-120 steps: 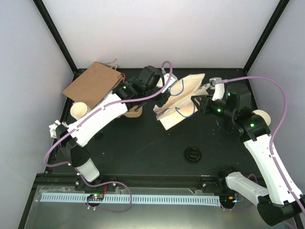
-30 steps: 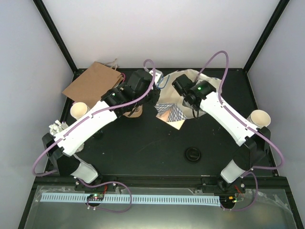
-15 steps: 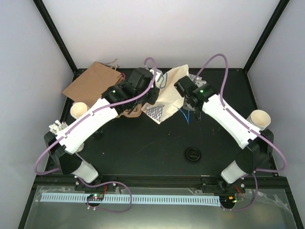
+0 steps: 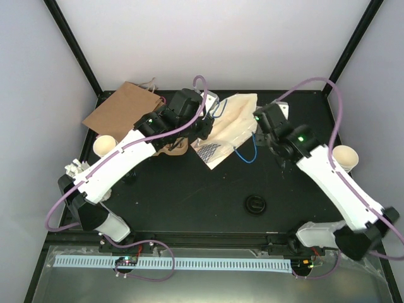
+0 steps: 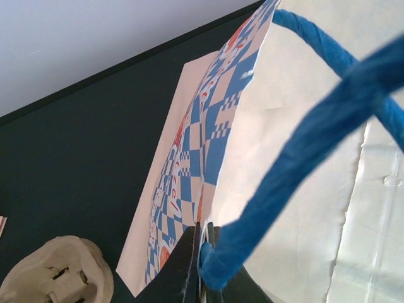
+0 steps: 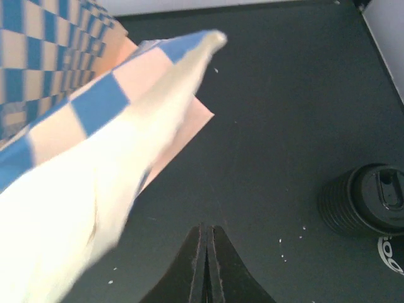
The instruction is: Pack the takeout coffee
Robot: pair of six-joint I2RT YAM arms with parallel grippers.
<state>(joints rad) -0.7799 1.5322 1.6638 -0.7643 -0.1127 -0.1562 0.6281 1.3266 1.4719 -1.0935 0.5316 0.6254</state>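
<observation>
A: Takeout coffee [image 4: 255,204] first. Where does it sit?

B: It stands lidded on the tabletop [image 4: 189,189], toward your arm bases and well apart from the checked bag [image 4: 230,123].

A: And your jaws?

B: The left gripper [image 5: 203,243] has its jaws pinched on the bag's blue handle [image 5: 303,145]. The right gripper [image 6: 206,230] has its jaws closed on nothing, just beside the bag.

A: What could go wrong?

B: You hold a slumped bag by one handle only. Pull, and I'd expect it to drag or fold shut rather than open, perhaps nudging the pulp carrier [image 5: 57,271]. Sweep your right arm back low and you could topple the cup.
</observation>
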